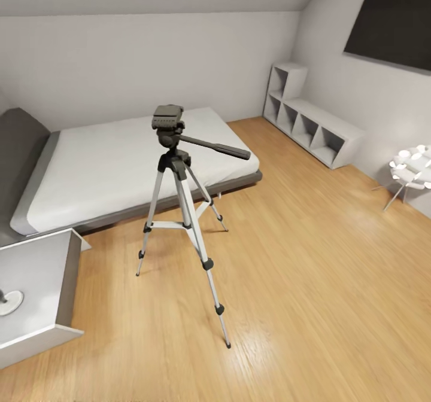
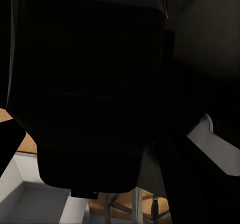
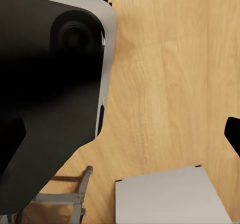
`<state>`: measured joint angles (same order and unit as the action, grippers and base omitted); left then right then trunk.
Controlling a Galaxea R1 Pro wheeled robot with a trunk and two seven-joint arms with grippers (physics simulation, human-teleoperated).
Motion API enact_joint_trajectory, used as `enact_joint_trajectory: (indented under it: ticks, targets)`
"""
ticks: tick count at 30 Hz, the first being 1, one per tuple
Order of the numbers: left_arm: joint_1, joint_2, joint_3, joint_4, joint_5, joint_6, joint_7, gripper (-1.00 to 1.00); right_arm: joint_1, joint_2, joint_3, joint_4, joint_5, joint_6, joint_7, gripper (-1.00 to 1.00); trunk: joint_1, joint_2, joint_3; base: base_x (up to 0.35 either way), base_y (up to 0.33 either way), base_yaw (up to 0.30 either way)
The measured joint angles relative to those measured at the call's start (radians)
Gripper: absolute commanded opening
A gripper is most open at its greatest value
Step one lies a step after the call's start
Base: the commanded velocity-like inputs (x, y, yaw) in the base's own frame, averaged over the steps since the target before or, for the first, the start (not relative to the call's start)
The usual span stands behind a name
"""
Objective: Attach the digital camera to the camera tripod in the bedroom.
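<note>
Silver-legged camera tripod point(image 1: 181, 210), black pan head, possibly bare, beside bed point(image 1: 120, 163)

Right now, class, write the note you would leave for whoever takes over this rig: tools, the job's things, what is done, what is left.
Right tool: open, nothing between its fingers, over the wood floor.
Left tool: too dark to tell open or shut.
Camera tripod: upright on the floor in front of the bed, ahead of the robot; its head plate carries no camera.
Done: robot in the bedroom, facing the tripod.
Left: locate the digital camera, grasp it, seat it on the head plate.
</note>
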<state>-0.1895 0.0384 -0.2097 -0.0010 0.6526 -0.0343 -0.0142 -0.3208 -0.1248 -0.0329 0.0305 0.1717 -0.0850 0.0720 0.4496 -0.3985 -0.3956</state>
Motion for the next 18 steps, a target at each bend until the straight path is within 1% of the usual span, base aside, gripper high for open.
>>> enact_joint_trajectory:
  ticks: [6,8,12,18]
  targets:
    - [0.0,-0.004,0.0,0.0,-0.001,0.001,-0.001,-1.0,0.0,0.001,0.0,0.0,0.0,0.001,0.0,1.0,0.0,0.0,0.0,0.0,0.0,0.013]
    - [0.0,-0.004,0.0,-0.001,-0.001,0.0,-0.001,-1.0,0.0,0.001,0.0,0.0,0.0,0.0,0.0,1.0,0.0,0.0,0.0,0.041,0.106,0.003]
    - [0.0,-0.005,0.0,-0.001,-0.001,0.0,-0.001,-1.0,0.0,0.001,0.0,0.0,0.0,-0.001,0.0,1.0,0.0,0.0,0.0,0.079,0.233,0.001]
    - [0.0,-0.006,-0.001,-0.001,-0.001,-0.002,-0.002,-1.0,0.0,0.001,0.0,0.0,0.0,-0.001,0.0,1.0,0.0,0.0,0.0,0.097,0.306,0.0]
